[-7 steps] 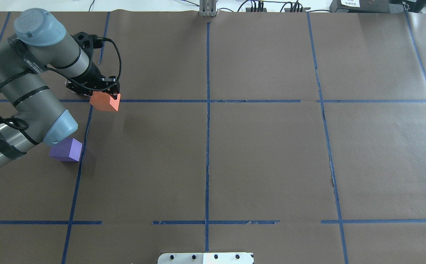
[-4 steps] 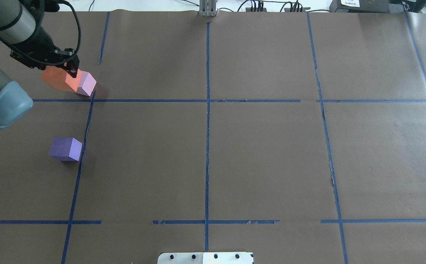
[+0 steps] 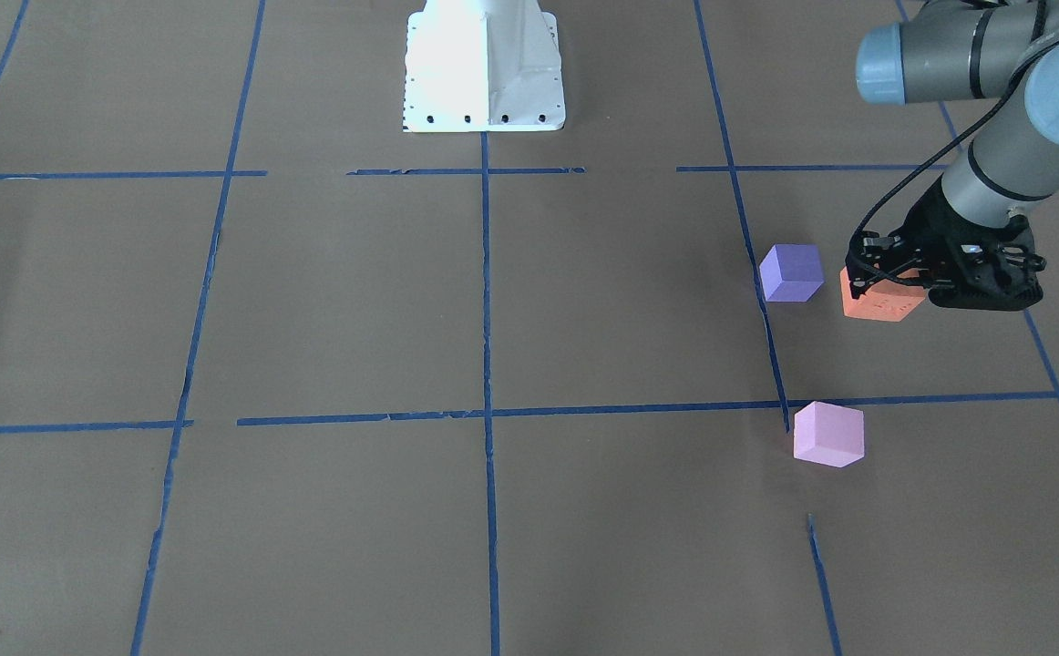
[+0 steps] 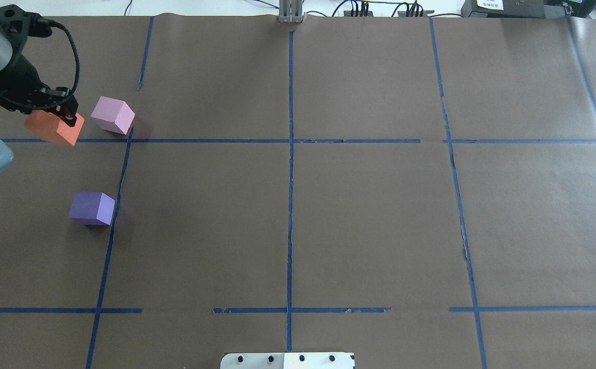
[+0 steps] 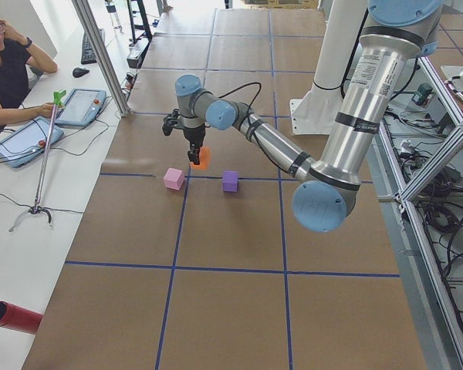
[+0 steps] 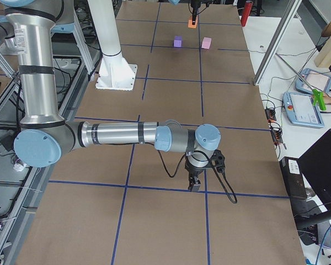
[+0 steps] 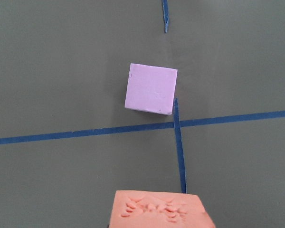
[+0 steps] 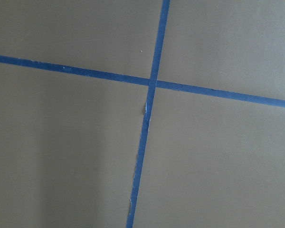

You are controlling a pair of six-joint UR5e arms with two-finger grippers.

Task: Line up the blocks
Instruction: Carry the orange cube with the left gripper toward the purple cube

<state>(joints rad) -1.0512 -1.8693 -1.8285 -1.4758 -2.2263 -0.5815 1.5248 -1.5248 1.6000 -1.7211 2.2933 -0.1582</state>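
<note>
My left gripper (image 4: 56, 121) is shut on the orange block (image 4: 46, 129) and holds it above the table at the far left; it also shows in the front view (image 3: 878, 301) and at the bottom of the left wrist view (image 7: 156, 211). The pale pink block (image 4: 113, 115) rests on the table just right of it, by a tape corner (image 7: 151, 89). The violet-purple block (image 4: 92, 208) sits nearer the robot, apart from both. My right gripper (image 6: 194, 185) shows only in the exterior right view, low over bare table; I cannot tell whether it is open.
Blue tape lines (image 4: 290, 154) divide the brown paper-covered table into squares. The white robot base plate (image 3: 484, 82) is at the near middle edge. A metal post (image 4: 291, 13) stands at the far edge. An operator (image 5: 8, 69) sits beyond the far side.
My left gripper has carried the orange block leftward, from over the tape line past the pink block to its left. The pink block, hidden before, is now in plain view.
</note>
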